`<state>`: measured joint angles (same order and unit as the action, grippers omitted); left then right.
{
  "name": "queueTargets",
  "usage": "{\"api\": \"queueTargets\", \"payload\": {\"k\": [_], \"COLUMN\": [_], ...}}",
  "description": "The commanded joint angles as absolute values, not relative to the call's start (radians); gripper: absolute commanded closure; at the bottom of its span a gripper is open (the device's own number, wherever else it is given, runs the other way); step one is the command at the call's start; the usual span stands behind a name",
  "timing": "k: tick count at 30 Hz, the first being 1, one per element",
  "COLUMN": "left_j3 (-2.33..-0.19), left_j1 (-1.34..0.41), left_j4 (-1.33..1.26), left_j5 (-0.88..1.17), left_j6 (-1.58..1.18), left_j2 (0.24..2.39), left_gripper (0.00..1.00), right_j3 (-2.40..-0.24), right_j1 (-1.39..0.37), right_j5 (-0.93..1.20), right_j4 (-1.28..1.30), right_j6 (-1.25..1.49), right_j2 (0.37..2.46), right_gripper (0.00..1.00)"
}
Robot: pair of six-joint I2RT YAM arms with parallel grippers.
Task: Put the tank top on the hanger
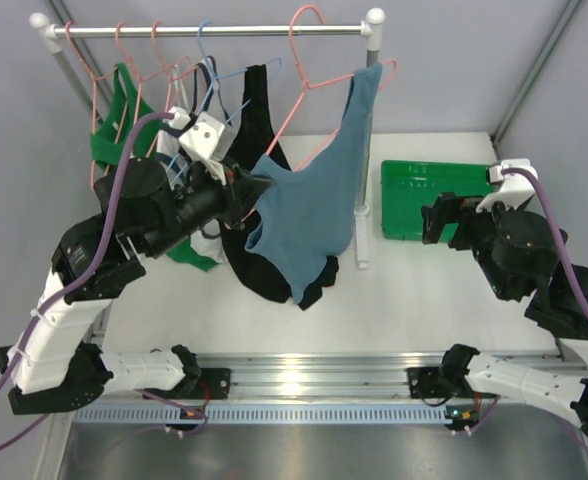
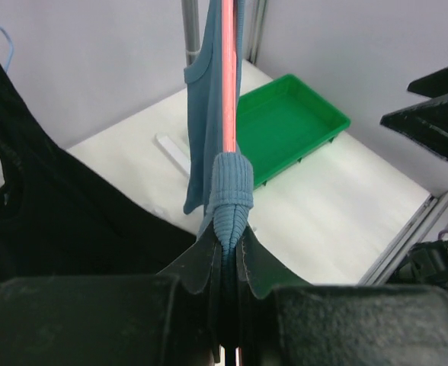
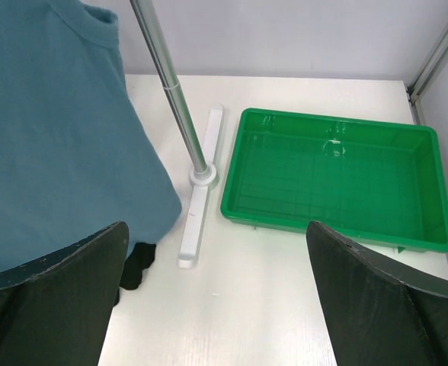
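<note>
Your left claw (image 2: 225, 255) is clenched on a bunched strap of the tank top (image 1: 309, 205), with the salmon-pink hanger (image 2: 228, 76) wire inside the fold. The right claw (image 3: 216, 229) stands released above the white bench (image 3: 232, 305). The top hangs from that hanger; it looks light and limp, so hold the ribbed strap. Beyond: a green tray (image 3: 234, 171), then the crowded rail (image 1: 214, 31).

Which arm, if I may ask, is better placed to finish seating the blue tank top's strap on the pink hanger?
Left. The left gripper is shut on the tank top strap against the hanger wire; the right gripper hangs open by the green tray, apart from both.
</note>
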<state>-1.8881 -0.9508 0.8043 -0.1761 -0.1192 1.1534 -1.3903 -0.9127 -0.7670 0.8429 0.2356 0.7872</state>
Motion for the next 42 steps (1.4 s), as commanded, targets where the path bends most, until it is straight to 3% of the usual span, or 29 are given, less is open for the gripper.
{"api": "queueTargets", "payload": {"k": [1,16,42], "left_j3": [-1.916,-1.689,-1.735], "left_j1": [-0.953,-0.951,-0.943], "left_j4": [0.871,0.77,0.788], "left_j5": [-0.219,-0.422,-0.445], "left_j6": [-0.11,-0.132,-0.089], "left_j2": [1.161,1.17,1.129], "left_gripper": [1.0,1.0,1.0], "right_j3": [-1.424,-1.388,-1.361], "right_j1": [-0.928,-0.928,-0.927], "right_j5": [-0.792,-0.795,-0.762], "right_j4": [0.847,0.876,0.877], "right_j6": [0.224,0.248,0.275], "right_j2": [0.772,0.758,0.756], "right_gripper": [0.0,0.0,0.0]}}
